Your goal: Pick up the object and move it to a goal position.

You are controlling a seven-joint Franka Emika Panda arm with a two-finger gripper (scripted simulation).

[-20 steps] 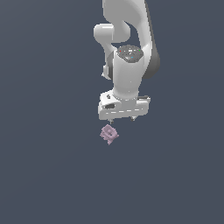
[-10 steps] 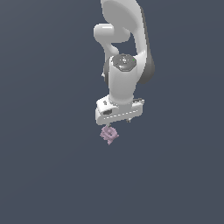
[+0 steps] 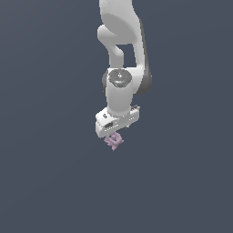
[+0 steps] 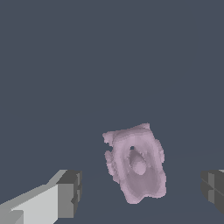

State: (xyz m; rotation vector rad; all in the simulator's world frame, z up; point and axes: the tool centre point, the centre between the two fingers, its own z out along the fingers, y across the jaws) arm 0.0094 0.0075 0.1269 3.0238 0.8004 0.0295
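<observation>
- I am hanging my white two-fingered gripper (image 3: 114, 135) straight down from my white jointed arm (image 3: 122, 54) over a plain dark grey-blue surface (image 3: 50, 182)
- In the wrist view my gripper (image 4: 142, 190) is showing its two dark grey finger pads (image 4: 70, 192), standing wide apart, one to each side, with clear grey-blue surface (image 4: 109, 57) between each pad and the thing in the middle
- The small pale pink-purple lumpy object (image 4: 135, 168) with knobby edges and a raised bump in its hollow centre is lying below my spread fingers, touching neither of them
- In the exterior view the same pink-purple lumpy object (image 3: 113, 141) is peeking out just below the flat white body of my hand, a little toward the exterior view's left of it
- From that view my fingers are mostly hidden behind the hand, so I cannot tell for sure how far down toward the object they are reaching; they seem to be still above it
</observation>
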